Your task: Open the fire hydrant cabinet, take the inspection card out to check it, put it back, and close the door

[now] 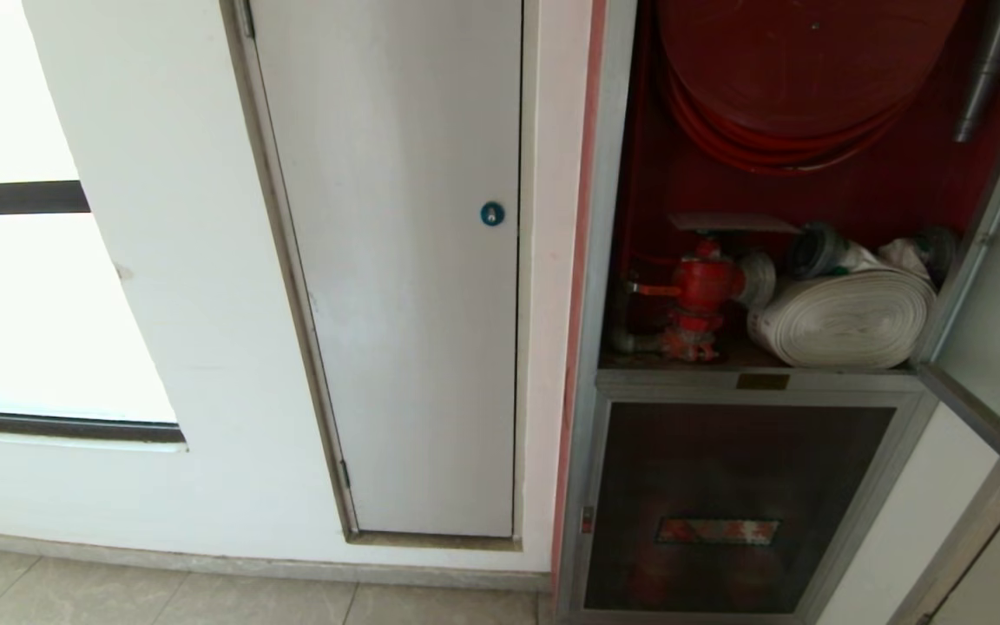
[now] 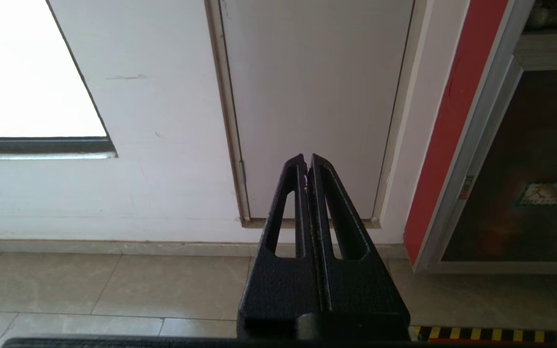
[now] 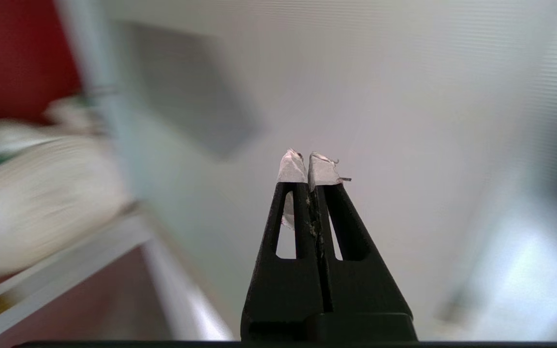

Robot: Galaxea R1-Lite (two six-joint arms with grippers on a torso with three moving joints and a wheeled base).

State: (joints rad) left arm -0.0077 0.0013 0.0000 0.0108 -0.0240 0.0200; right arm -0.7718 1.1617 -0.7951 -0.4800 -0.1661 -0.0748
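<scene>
Left gripper (image 2: 307, 162) of matte black textured metal, two tapering fingers each cut with a long slot, joined at a blocky black base, right gripper (image 3: 309, 162) of the same black slotted build — tips wrapped in whitish tape, frayed at the edges

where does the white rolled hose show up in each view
Head view: the white rolled hose lies on the cabinet's shelf at right, beside the red hydrant valve.
Left wrist view: not in it; only the lower dark panel shows at the right edge.
Right wrist view: a blurred pale roll at the left edge, left of the shut right gripper.
Shared landmark: the cabinet's silver aluminium frame.
</scene>
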